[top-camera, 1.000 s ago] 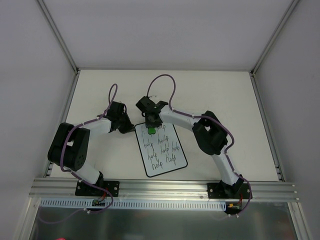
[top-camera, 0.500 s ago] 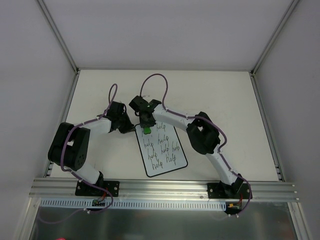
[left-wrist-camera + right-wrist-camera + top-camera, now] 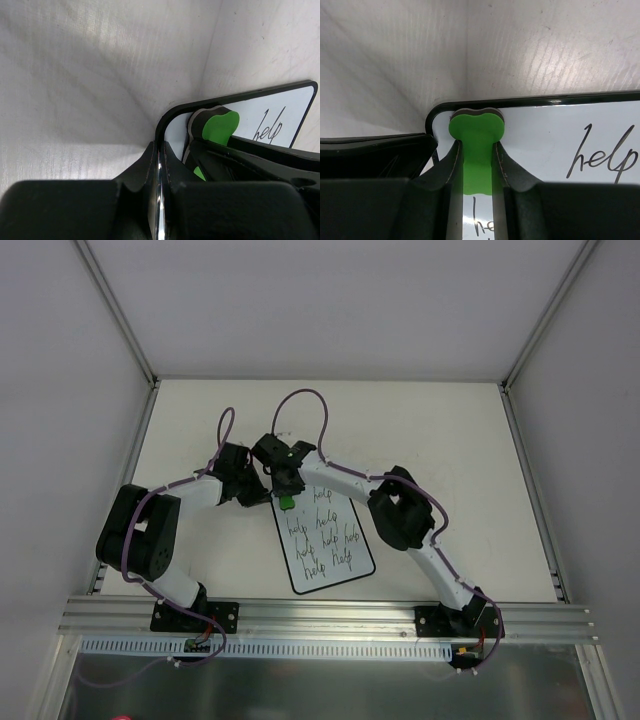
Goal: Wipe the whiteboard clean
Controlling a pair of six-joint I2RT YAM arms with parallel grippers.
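Board (image 3: 325,545) lies flat on the matte white table (image 3: 420,430), mid-near, betw. the two arms. It's glossy white w/ rounded corners, a thin black rim and rows of handwritten "help".

R gripper (image 3: 285,488) is clenched on a green bone-shaped eraser (image 3: 286,503). The eraser is flat, w/ a darker layer beneath, and its rounded end sits on the board's far-left corner, just inside the rim.

L gripper (image 3: 255,488) comes at that same corner from the left. Its black fingers are pinched tight on the board's edge, a thin shiny strip showing betw. them.

Wrist views show the table faintly ribbed.
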